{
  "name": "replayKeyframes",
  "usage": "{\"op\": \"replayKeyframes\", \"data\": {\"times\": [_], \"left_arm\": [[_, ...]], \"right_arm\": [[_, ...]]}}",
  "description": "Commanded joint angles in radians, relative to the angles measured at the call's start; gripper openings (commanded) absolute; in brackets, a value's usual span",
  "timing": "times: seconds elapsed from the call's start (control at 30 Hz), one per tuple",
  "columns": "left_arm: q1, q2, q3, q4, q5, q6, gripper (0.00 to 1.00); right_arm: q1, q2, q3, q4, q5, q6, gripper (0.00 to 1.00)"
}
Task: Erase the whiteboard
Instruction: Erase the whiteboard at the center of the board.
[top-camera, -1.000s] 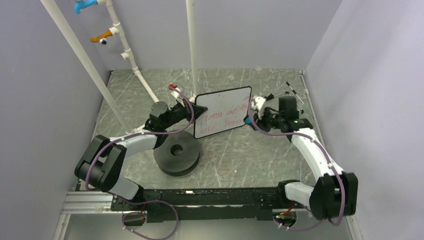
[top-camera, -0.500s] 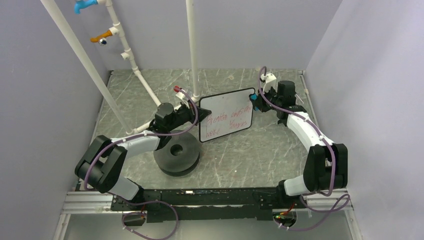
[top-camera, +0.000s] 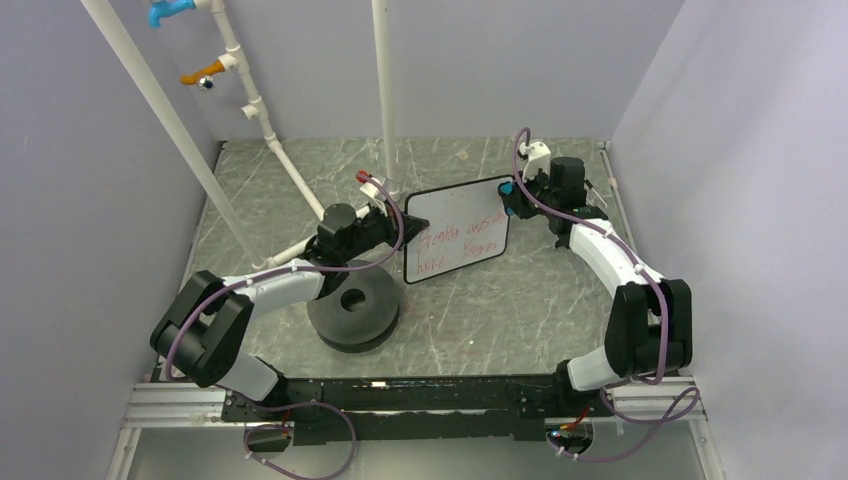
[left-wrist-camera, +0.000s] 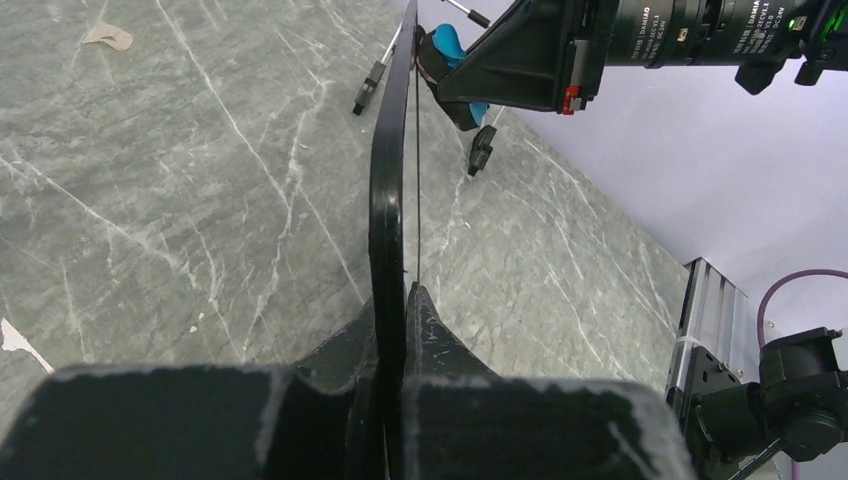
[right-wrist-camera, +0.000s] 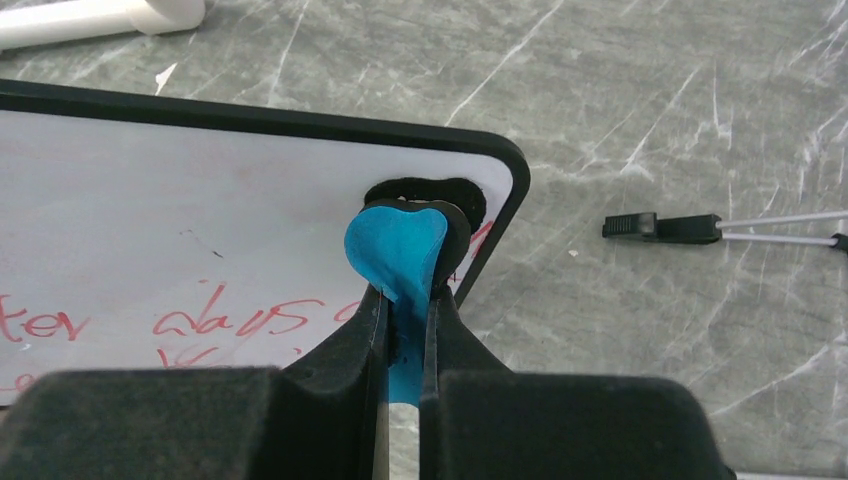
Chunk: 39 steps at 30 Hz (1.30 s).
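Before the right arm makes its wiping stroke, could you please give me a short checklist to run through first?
1. Left end effector clamped on the whiteboard edge: ok.
2. Right end effector shut on the blue eraser: ok.
3. Eraser on the board face: ok. It sits near the board's corner and appears to touch it, but how firmly it presses cannot be told.
4. Stroke aimed at what is left: ok. The red writing lies beside and below the eraser.
5. Board wiped clean: not ok. The writing is there.
6. Thin rod on the table clear of the eraser: ok. It lies apart from the board's corner.
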Motion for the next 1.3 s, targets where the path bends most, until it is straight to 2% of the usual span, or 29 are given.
{"op": "replayKeyframes", "data": {"times": [0.0, 0.17, 0.37, 0.57, 0.87, 1.27], "left_arm": [[-0.014, -0.029, 0.022, -0.008, 0.01, 0.068, 0.0], [-0.013, -0.014, 0.023, 0.001, 0.023, 0.067, 0.0], [-0.011, 0.004, 0.022, 0.011, 0.044, 0.054, 0.0], [-0.005, 0.029, 0.024, 0.022, 0.08, 0.033, 0.0], [0.003, 0.057, 0.042, 0.022, 0.124, 0.013, 0.0], [0.021, 0.058, 0.044, 0.025, 0.145, 0.01, 0.0]], "right_arm": [[-0.007, 0.001, -0.014, -0.038, -0.016, -0.019, 0.0], [-0.007, 0.012, -0.067, -0.083, -0.078, -0.038, 0.0], [-0.007, 0.051, -0.035, -0.09, -0.102, -0.032, 0.0], [-0.028, 0.04, 0.055, -0.051, -0.091, -0.011, 0.0], [-0.056, 0.113, 0.198, -0.062, -0.11, 0.018, 0.0], [-0.058, 0.132, 0.008, -0.114, -0.153, -0.067, 0.0]]}}
